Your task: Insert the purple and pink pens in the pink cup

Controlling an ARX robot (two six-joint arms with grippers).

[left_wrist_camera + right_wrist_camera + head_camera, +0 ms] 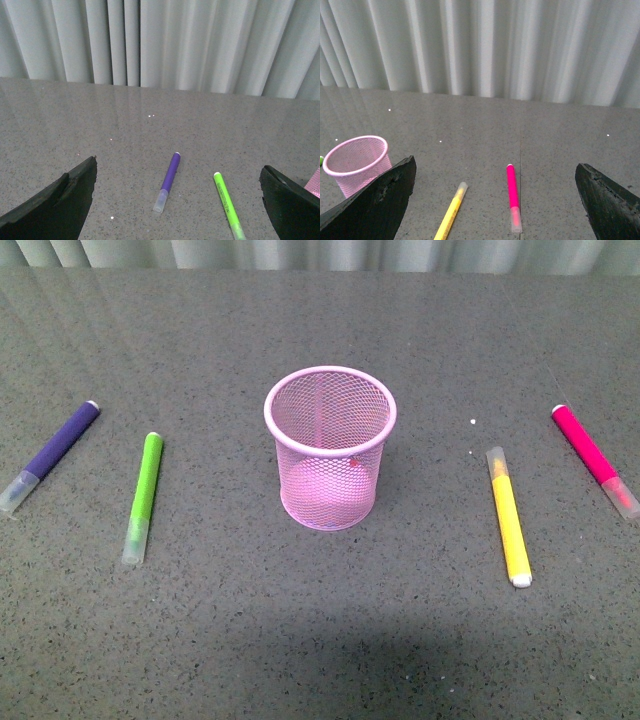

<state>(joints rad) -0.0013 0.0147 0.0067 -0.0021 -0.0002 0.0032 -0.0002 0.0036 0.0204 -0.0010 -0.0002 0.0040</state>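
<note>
- The purple pen (55, 455) lies flat on the table (320, 650) at the far left. The pink pen (595, 458) lies flat at the far right. Both are well apart from the pink cup (330, 490) in the middle.
- Skip the green marker (143, 495) and the yellow marker (508, 530); each lies between a task pen and the cup.
- You should find the pens light and stiff, with smooth round barrels that will likely roll or slip. Pinch mid-barrel across the width, not on the clear cap.
- The cup stands upright with its mouth open and no pen inside. A small reddish speck shows through the mesh; I can't tell what it is.
- The mesh cup looks light and may tip or slide if a pen knocks the rim. It's shorter than a pen, so the ends will stick out.
- The left gripper (179, 169) has its jaws wide apart, holding nothing, with the purple pen ahead of it.
- The right gripper (496, 164) also has its jaws wide apart, holding nothing, with the pink pen ahead of it.
- Neither arm shows in the front view.
</note>
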